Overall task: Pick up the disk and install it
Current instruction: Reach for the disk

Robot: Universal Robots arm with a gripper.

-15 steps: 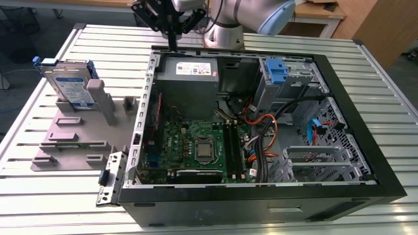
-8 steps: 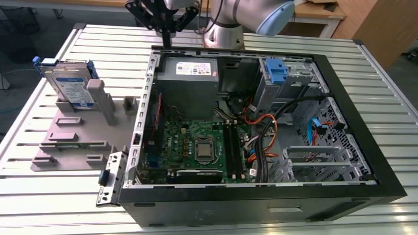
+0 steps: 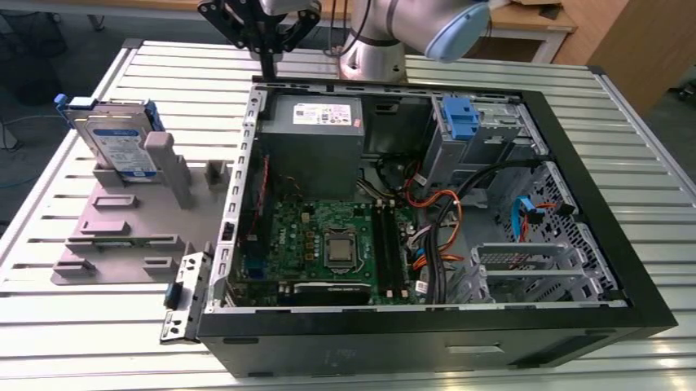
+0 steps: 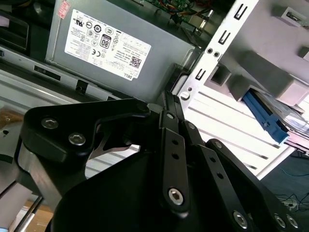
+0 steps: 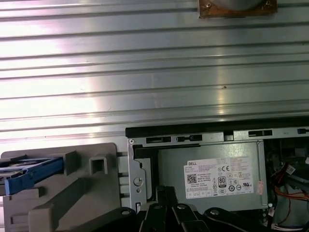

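Note:
The disk (image 3: 114, 142) stands on edge in the grey plastic stand (image 3: 120, 220) at the exterior view's left; it is silver with a white-and-blue label and a blue bracket. Its blue bracket edge also shows in both wrist views, disk (image 4: 268, 118), disk (image 5: 29, 174). My gripper (image 3: 266, 72) hangs above the back left corner of the open computer case (image 3: 435, 318), well to the right of the disk. Its black fingers are pressed together with nothing between them, as both wrist views show: gripper (image 4: 169, 99), gripper (image 5: 161, 191).
The case holds a grey power supply (image 3: 315, 130) with a white sticker, a motherboard (image 3: 326, 240), cables, a drive cage with a blue latch (image 3: 462, 122) and a metal bay (image 3: 533, 269). A small metal bracket (image 3: 185, 297) leans by the case. The arm's base (image 3: 376, 57) stands behind on the slatted table (image 3: 65, 318).

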